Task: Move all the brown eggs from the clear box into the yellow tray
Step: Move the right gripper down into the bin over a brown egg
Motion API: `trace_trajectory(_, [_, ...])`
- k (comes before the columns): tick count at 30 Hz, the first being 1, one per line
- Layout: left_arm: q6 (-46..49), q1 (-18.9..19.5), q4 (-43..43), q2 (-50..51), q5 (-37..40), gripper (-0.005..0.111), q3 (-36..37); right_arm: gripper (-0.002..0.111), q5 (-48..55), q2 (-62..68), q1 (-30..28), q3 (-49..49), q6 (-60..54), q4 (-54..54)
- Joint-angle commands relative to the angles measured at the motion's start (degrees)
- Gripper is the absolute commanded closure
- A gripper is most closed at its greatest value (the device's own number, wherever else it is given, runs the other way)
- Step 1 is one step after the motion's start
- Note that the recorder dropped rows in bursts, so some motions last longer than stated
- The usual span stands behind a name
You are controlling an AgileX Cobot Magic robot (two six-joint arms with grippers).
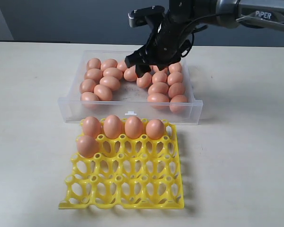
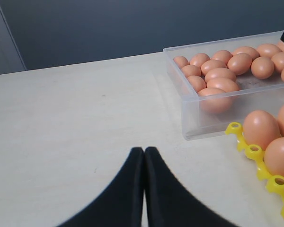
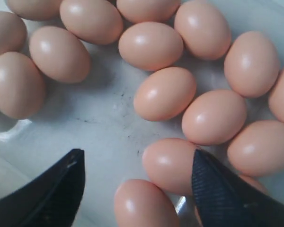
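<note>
A: Exterior view. Where do the brown eggs (image 1: pixel 110 83) stand?

B: Most lie in the clear box (image 1: pixel 109 111), which sits at 12 o'clock from the yellow tray (image 1: pixel 132 185). There are two clusters, one toward the box's 9 o'clock end and one toward 3 o'clock. Bare floor shows between them near the 6 o'clock wall. Five more sit in tray cups: four along the tray's 12 o'clock edge, one in the next row at the 9 o'clock side.

A: Right gripper (image 1: pixel 141 65)?

B: It hangs low over the box, above the eggs near the 12 o'clock wall. Its jaws are spread wide and clamp nothing. In the wrist view one egg lies just inside one finger (image 3: pixel 217 194); cannot tell if they touch.

A: Left gripper (image 2: pixel 144 152)?

B: Its jaws are pressed together and hold nothing, over bare table (image 2: pixel 61 118), well apart from the box.
</note>
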Motion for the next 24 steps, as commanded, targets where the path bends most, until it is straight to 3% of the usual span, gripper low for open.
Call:
trace_trajectory(1, [0.0, 0.2, 0.0, -0.3, -0.6, 0.106, 0.2, 0.046, -2.1, 1.7, -0.3, -0.3, 1.4, -2.2])
trace_trajectory(8, [0.0, 0.2, 0.0, -0.3, -0.6, 0.106, 0.2, 0.046, -1.8, 2.9, -0.3, -0.3, 1.5, -8.5])
trace_trajectory(24, [0.0, 0.2, 0.0, -0.3, -0.6, 0.106, 0.2, 0.046, -0.3, 7.7, -0.3, -0.3, 4.0, -7.7])
